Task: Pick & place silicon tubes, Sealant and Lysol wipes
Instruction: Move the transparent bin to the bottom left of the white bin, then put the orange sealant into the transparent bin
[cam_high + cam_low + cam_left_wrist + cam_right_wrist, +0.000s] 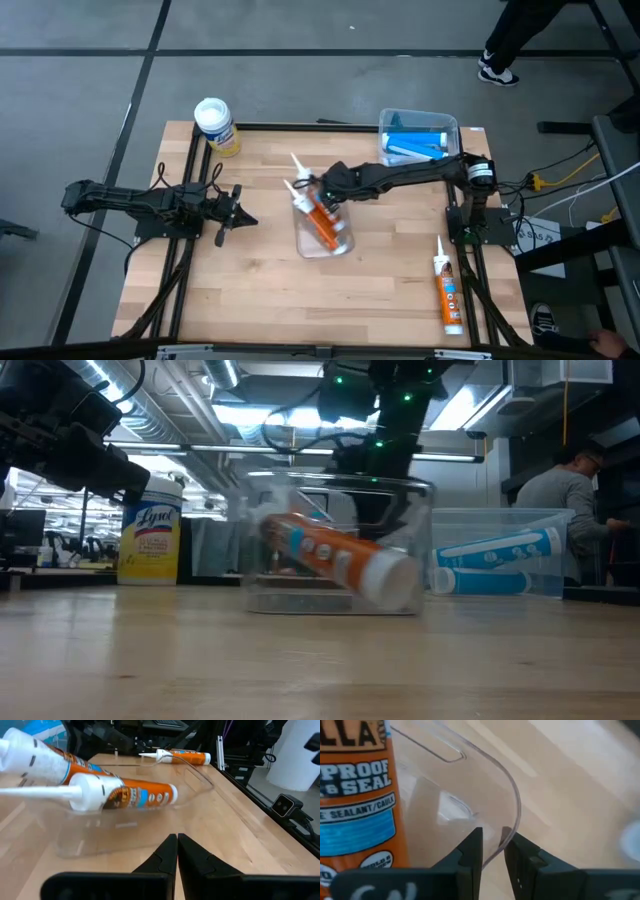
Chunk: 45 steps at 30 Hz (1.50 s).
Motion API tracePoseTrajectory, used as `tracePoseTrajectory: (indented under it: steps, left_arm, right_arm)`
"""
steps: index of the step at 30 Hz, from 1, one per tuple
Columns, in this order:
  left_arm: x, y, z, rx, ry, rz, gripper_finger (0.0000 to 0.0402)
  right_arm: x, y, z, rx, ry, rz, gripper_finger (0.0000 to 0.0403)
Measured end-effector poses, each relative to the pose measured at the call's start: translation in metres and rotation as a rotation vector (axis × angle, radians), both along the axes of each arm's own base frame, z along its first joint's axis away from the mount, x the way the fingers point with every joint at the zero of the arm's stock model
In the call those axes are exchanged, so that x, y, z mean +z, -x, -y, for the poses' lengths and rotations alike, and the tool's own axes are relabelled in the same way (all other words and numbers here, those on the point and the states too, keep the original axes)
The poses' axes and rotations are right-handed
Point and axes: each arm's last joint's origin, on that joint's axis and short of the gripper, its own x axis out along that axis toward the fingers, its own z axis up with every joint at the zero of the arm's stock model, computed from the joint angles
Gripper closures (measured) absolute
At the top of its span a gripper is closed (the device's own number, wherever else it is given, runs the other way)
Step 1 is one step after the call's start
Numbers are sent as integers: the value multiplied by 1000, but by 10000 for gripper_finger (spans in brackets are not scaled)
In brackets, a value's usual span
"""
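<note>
A clear container stands mid-table and holds two orange sealant tubes. The tubes lie slanted, and their white nozzles stick out over its far rim. My right gripper reaches from the right to that far rim and is shut on it beside a tube. The yellow Lysol wipes canister stands upright at the far left. My left gripper waits shut at the table's left, pointing at the container and touching nothing. My right gripper has the clear container's rim at a rounded corner between its two fingers, one inside the wall and one outside. It comes slanting down from the far right. The container stands flat on the table.
A second clear bin at the far right holds blue tubes. One more orange tube lies on the table near the right edge. A person's legs show beyond the far edge. Bare wood lies between my left gripper and the container.
</note>
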Motion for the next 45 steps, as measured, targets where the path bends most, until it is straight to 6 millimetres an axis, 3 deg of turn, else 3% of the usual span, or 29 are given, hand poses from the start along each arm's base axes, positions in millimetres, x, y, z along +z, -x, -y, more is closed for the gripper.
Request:
tracePoseTrajectory:
  steps: [11,25,31,38,45]
  left_arm:
    - [0,0,0,0,0,0,393]
    - [0,0,0,0,0,0,392]
    - [0,0,0,0,0,0,390]
    - [0,0,0,0,0,0,392]
    - [0,0,0,0,0,0,390]
  right_arm:
    - [8,28,1,-1,102,-253,325]
    - [48,43,-14,32,119,-131,319]
    - [65,51,-38,95,-14,-55,256]
    - [77,60,-62,104,-286,25,170]
    - [77,70,-101,93,-517,-24,141]
